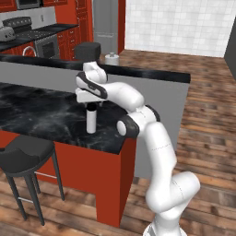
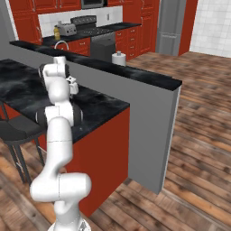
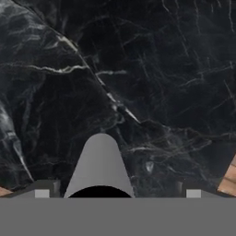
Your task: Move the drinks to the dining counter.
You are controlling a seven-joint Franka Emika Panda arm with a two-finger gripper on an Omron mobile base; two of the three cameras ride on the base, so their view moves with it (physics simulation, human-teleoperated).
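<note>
Bench (image 1: 41, 115) top: black w/ white marble veins, red base, grey raised back ledge. Bottle (image 1: 91, 119): white body, black cap. Arm: white w/ dark joints. Stool (image 1: 25, 154): dark grey seat & legs. Floor (image 1: 207, 120): brown wood planks. Far cabinets (image 2: 135, 36): red. Toaster (image 2: 67, 30): silver. Juice bottle (image 2: 57, 33): amber-orange.

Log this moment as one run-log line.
stage: placing white bottle | bottle: upright on dining counter | gripper: over its cap, grip cannot be told | juice bottle: on far worktop by toaster
</note>
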